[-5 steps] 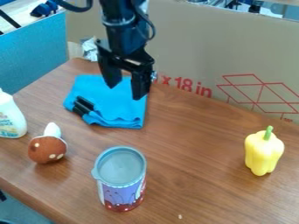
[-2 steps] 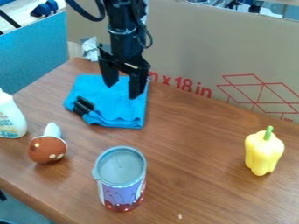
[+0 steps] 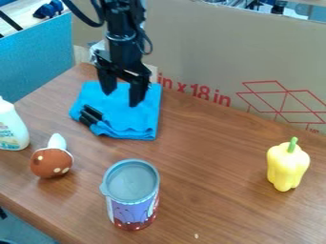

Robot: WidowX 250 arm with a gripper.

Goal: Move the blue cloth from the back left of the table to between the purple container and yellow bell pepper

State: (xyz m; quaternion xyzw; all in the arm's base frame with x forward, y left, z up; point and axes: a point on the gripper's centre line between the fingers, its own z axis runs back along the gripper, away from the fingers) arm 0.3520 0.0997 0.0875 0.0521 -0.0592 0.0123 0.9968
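"Where's the claw (image 3: 121, 99)?"

"In front of the far part of the blue cloth (image 3: 131, 121), near the tabletop's (image 3: 210, 167) far corner. It points down, and its fingers stand apart with nothing between them, so I'd call it released"

"Touching the cloth?"

"It looks raised, though I can't be sure how high. The cloth lies folded, with a black thing (image 3: 90, 115) at its left side; what that is I can't tell"

"And the others?"

"The bottle (image 3: 11, 127) is by the tabletop's left edge, the mushroom (image 3: 51, 163) lies between it and the can (image 3: 132, 195), and the can stands upright toward the near edge. The pepper (image 3: 288, 166) is well apart from them, toward the right edge"

"So which step is this?"

"My guess is positioning, ahead of any grasp. The cloth is nearest, so I take that as the thing being worked on, but the pose alone doesn't settle it"

"What would the next move call for?"

"If it's the cloth, a slow descent over a raised fold, with the fingers either side of it, then a gentle squeeze. Too low and they'd press into the wood; too high and they'd close on air or slip off the fabric"
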